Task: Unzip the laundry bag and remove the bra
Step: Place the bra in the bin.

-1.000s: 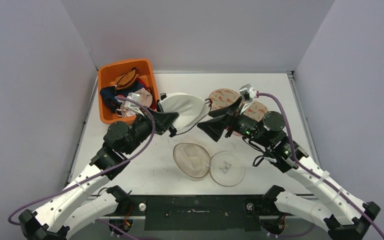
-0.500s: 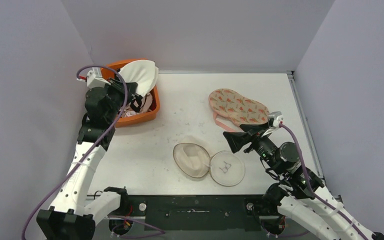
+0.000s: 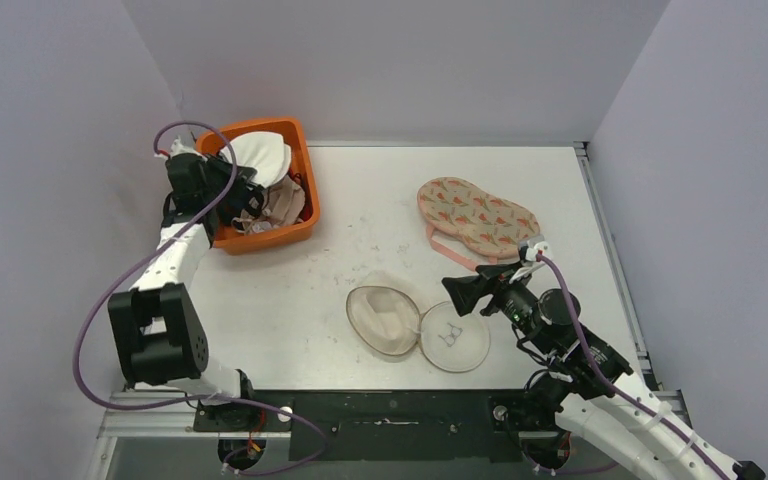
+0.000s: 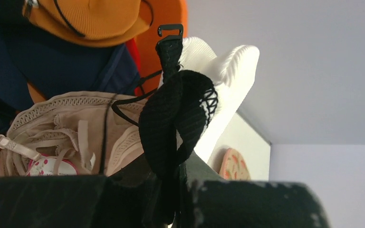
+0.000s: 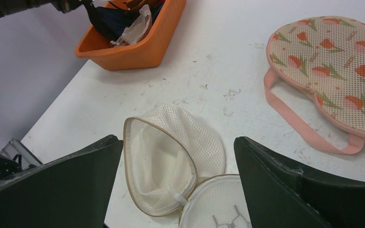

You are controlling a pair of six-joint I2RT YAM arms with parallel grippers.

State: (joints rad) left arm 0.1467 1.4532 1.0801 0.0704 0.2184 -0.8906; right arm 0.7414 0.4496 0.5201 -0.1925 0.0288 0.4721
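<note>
The white mesh laundry bag [image 3: 384,318] lies unzipped on the table, its round lid [image 3: 456,338] flopped open to the right and nothing showing inside [image 5: 171,161]. The bra [image 3: 260,158], white-cupped with a black band [image 4: 171,118], hangs at the orange bin [image 3: 306,180] at the far left. My left gripper [image 3: 222,182] is shut on that black band [image 4: 171,175]. My right gripper [image 3: 460,293] hovers just right of the bag, open, its fingers on either side of the bag in the wrist view [image 5: 178,142].
The bin holds a beige bra [image 4: 52,128], a navy garment [image 4: 52,61] and an orange one [image 4: 90,19]. A flower-patterned pouch [image 3: 475,215] with a pink strap lies at the back right. Grey walls close in the table on three sides.
My left arm has swung the white bra from mid-table over to the orange bin. My right gripper has pulled back toward the near right, still open.
</note>
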